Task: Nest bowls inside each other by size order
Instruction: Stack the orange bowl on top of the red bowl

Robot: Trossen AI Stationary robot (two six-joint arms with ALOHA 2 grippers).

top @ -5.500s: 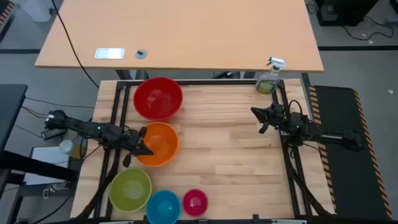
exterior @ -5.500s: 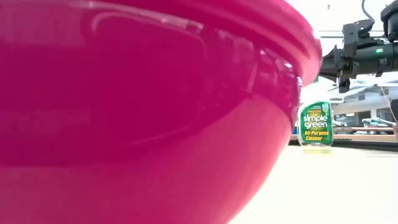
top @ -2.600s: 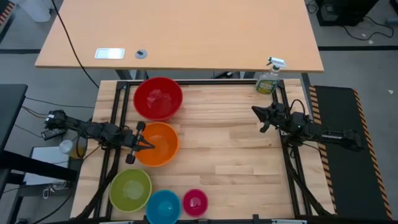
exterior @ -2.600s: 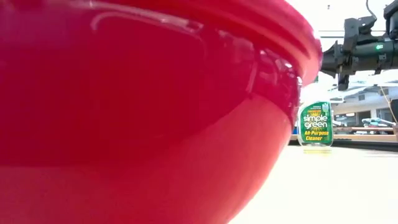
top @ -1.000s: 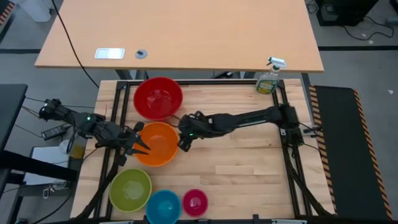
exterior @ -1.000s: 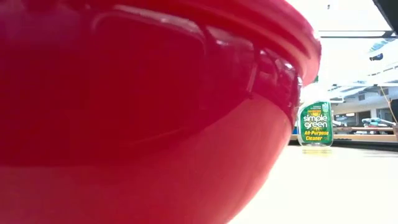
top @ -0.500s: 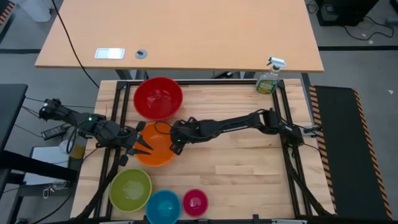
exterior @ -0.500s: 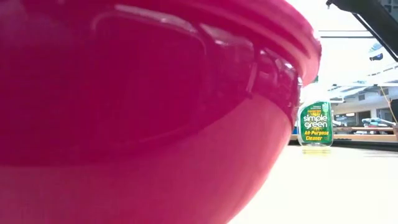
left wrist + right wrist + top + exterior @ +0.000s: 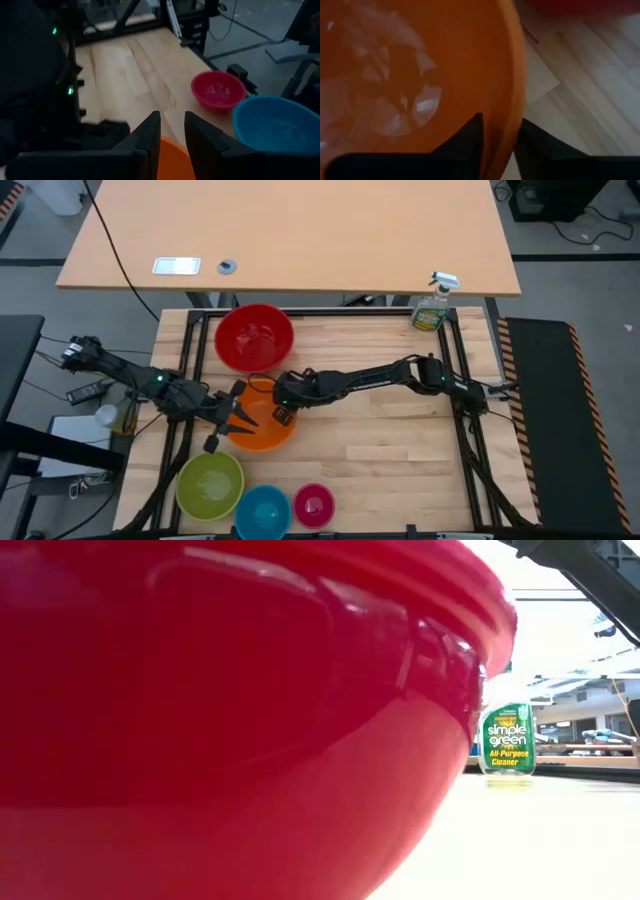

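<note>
Orange bowl point(image 9: 262, 420): we are closing the right tool on its rim, left tool point(image 9: 232, 418) hovering part open; red bowl point(image 9: 254, 337) crowding behind; bare desk point(image 9: 380, 450) lying rightward.

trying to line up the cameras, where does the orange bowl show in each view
High view: orange bowl left of centre, below the red bowl, left gripper above its left side, right gripper on its right rim.
Low view: not in it.
Left wrist view: a sliver between that arm's fingers.
Right wrist view: fills most of the picture, rim between the fingers.
Shared landmark: the wooden table.
</note>
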